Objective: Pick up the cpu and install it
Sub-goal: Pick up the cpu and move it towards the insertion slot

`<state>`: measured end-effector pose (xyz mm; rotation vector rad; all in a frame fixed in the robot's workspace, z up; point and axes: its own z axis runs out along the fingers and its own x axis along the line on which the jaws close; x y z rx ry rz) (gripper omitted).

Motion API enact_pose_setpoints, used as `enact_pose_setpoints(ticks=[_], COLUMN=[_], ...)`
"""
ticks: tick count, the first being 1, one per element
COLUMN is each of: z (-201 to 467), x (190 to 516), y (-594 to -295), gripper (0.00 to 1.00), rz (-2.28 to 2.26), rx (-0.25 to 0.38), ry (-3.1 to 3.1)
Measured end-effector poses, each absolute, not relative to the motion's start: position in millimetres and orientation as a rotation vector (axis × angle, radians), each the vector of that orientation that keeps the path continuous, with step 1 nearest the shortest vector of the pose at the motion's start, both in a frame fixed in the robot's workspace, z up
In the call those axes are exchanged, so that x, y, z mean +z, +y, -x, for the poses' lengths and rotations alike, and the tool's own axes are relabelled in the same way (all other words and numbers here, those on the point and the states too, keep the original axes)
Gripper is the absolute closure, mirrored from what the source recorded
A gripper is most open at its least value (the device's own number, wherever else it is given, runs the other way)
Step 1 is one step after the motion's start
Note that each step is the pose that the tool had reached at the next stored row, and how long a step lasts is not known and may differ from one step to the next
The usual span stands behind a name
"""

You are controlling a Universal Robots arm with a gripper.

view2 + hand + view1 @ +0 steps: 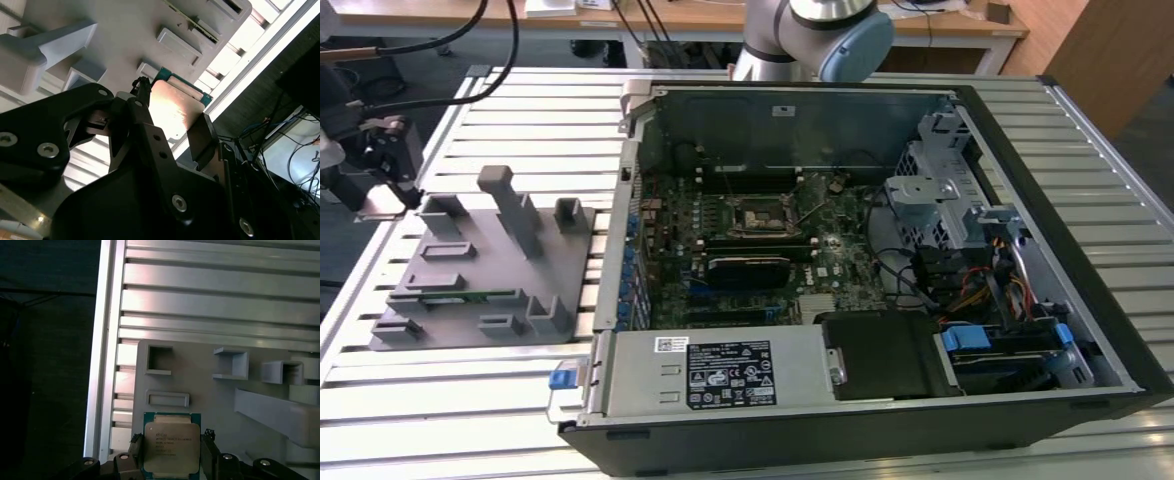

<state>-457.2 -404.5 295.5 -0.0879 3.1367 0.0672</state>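
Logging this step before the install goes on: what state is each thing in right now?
Gripper: shut on the chip.
Chip: held by its edges between the fingers, at the grey tray's edge.
Computer case: lying on its side, open.
Socket: looks empty.
Memory stick: lying in the grey tray.

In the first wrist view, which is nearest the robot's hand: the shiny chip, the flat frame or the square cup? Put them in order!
1. The shiny chip: gripped in the hand.
2. The flat frame: on the grey tray, just beyond the chip.
3. The square cup: farther along the tray, near its edge.
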Motion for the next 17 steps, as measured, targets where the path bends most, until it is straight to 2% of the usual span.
enact_pose_setpoints(ticks=[17], z=[457.2], x=[320.4], y=[-404.5], gripper=[0.46], rz=[0.088], rx=[0.067], ry=[3.137])
